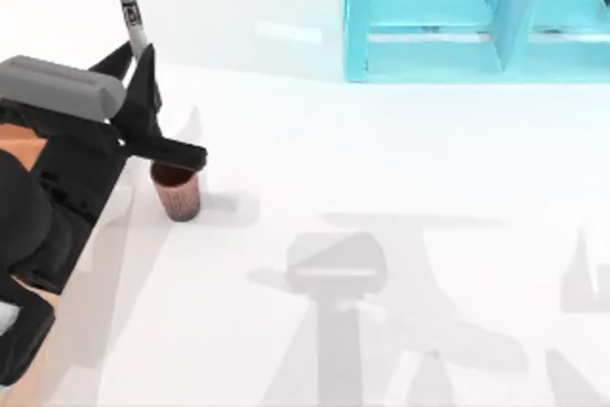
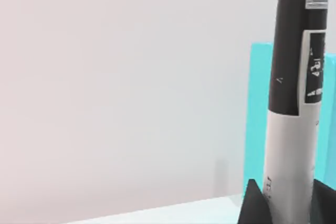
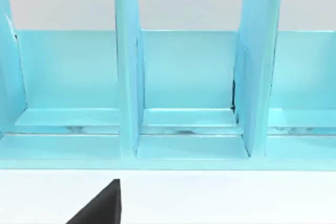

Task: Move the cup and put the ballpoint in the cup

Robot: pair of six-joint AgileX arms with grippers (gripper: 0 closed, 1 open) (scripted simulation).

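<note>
While the left tool (image 1: 143, 92) stood clamped on the upright ballpoint (image 1: 133, 16) near the counter's (image 1: 381, 169) left edge, the cup (image 1: 178, 193) sat just below.

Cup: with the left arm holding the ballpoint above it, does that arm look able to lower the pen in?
Probably yes: the left gripper holds the ballpoint upright just above the cup, whose mouth is partly hidden by a finger.
</note>
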